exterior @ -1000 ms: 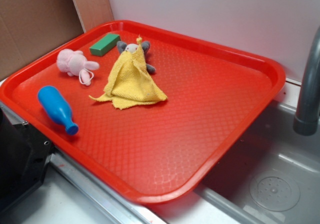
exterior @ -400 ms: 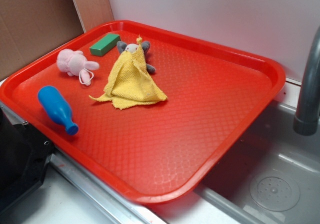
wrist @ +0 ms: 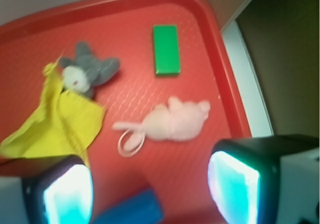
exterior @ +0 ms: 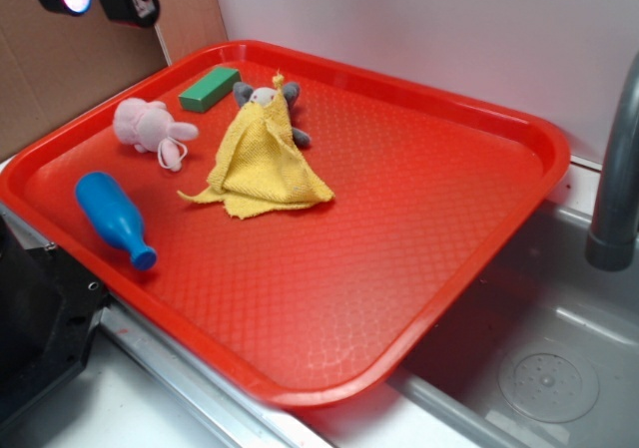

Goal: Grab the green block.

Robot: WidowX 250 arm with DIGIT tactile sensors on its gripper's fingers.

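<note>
Gripper raised above tray's far left corner, fingers spread wide, holding nothing, touching nothing. Blue pin toy at left edge. Pink plush beside it, farther back. Green block flat near far left corner, just beyond plush. Grey plush under yellow cloth, right of block.

Looks like a toy kitchen set used as a robot test bench, not a real home kitchen. Grey sink basin with a round drain at the near right, grey faucet pipe standing at the right edge, plain white wall at the far side. Brown cardboard panel at the far left, and a red plastic tray lying over the counter, partly above the sink.
</note>
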